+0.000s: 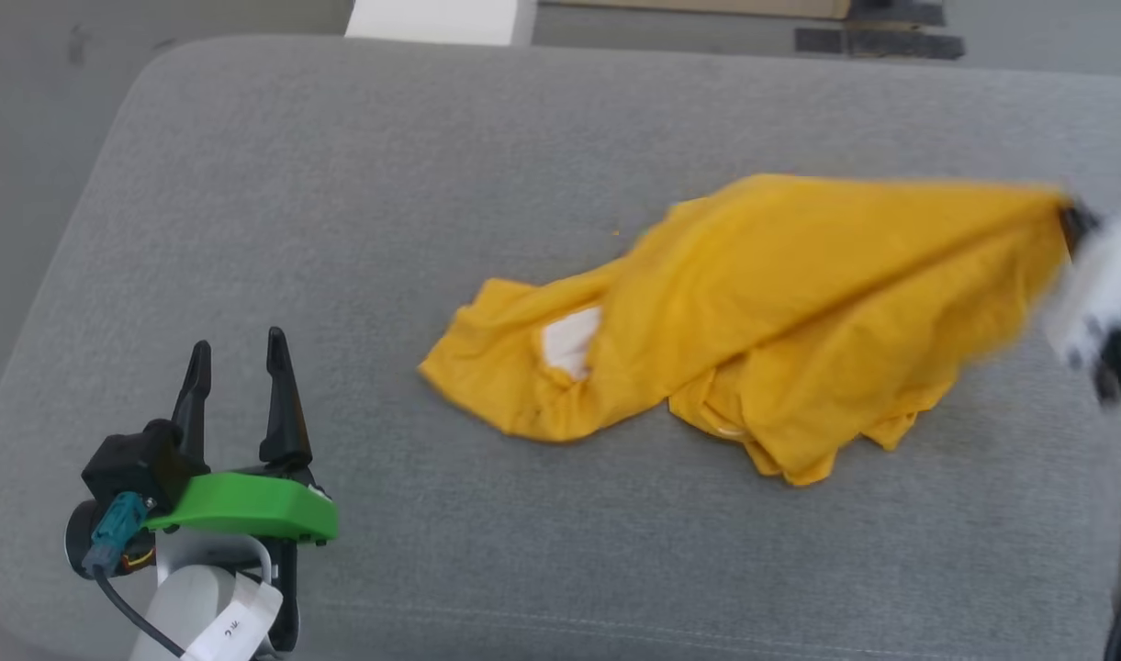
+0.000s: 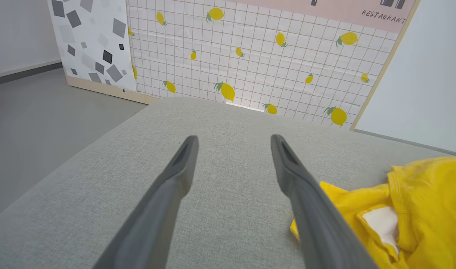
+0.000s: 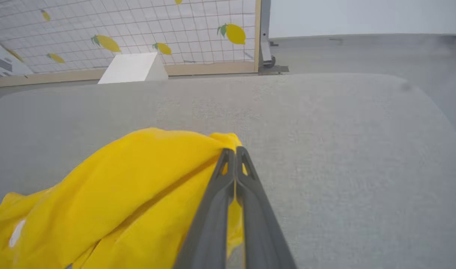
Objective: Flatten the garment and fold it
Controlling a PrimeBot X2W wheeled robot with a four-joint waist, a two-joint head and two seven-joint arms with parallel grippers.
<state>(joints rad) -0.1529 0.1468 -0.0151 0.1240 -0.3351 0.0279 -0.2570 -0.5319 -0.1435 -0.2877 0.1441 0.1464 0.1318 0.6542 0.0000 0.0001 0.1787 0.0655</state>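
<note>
The garment [image 1: 762, 312] is a bright yellow T-shirt lying crumpled on the grey cushioned surface [image 1: 340, 202], with a small white patch showing at its left. Its right end is pulled up and stretched toward my right gripper [image 1: 1070, 220], which is blurred at the head view's right edge. In the right wrist view my right gripper [image 3: 233, 151] is shut on a fold of the garment [image 3: 138, 186]. My left gripper [image 1: 239, 353] stands open at the lower left, well clear of the cloth. In the left wrist view its fingers [image 2: 183, 164] spread over bare fabric, the garment [image 2: 418, 209] to their right.
The grey surface ends in a rounded corner at the far left, with grey floor [image 1: 28, 138] beyond. A lemon-patterned tiled panel [image 2: 257, 56] and a white block [image 3: 132, 67] stand past the far edge.
</note>
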